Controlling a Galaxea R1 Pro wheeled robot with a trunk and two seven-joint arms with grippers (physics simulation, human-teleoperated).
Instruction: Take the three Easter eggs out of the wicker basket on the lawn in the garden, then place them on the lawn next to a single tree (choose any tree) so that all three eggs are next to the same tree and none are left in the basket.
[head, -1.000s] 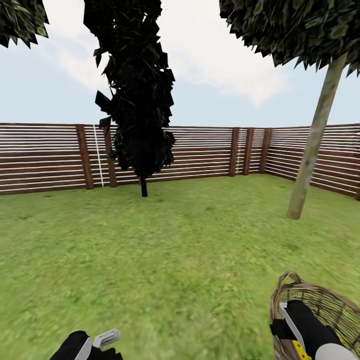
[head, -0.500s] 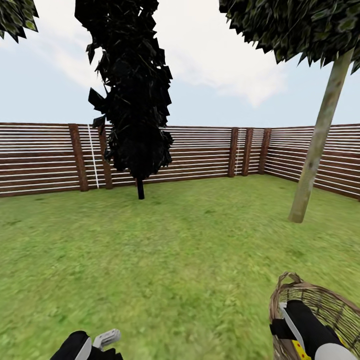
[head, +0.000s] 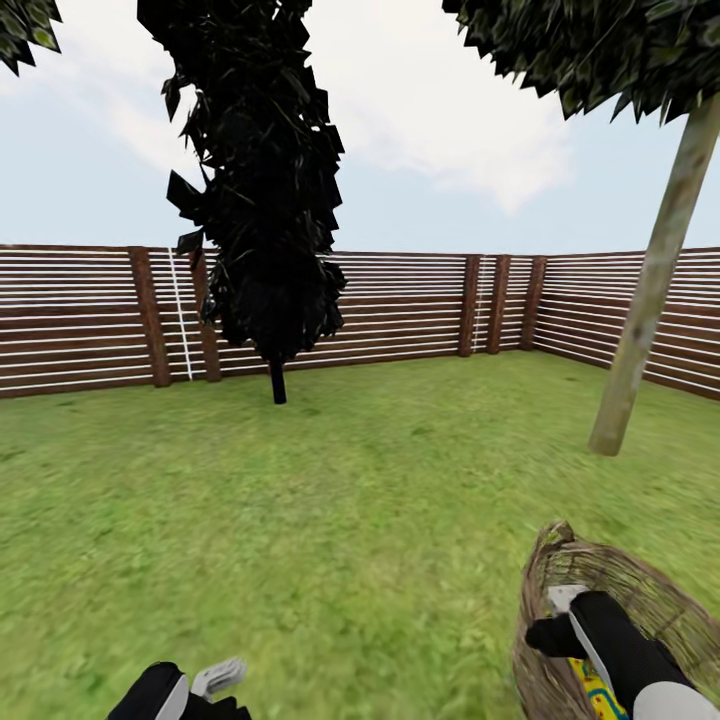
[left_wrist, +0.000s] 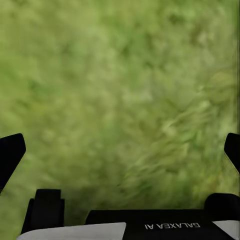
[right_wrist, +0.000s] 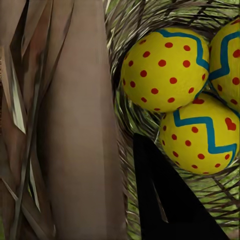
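The wicker basket (head: 625, 585) hangs at the lower right of the head view, off the lawn (head: 360, 500), with my right gripper (head: 562, 612) shut on its rim. In the right wrist view the basket wall (right_wrist: 75, 125) is pinched close up, with one black finger (right_wrist: 160, 195) inside. Three yellow Easter eggs lie in the basket: one (right_wrist: 162, 67), a second (right_wrist: 202, 132) and a third (right_wrist: 227, 60) at the edge. A pale-trunked tree (head: 655, 290) stands ahead on the right. My left gripper (head: 215, 680) is open above bare grass, fingertips (left_wrist: 10, 152) wide apart.
An all-black columnar tree (head: 265, 200) stands ahead on the left, before the brown slatted fence (head: 420, 300) that closes off the garden. Open grass stretches between me and both trees.
The whole view has shifted, so the camera moved: the pale trunk is nearer and further right. The basket, held by my right gripper, has moved slightly left and up in view.
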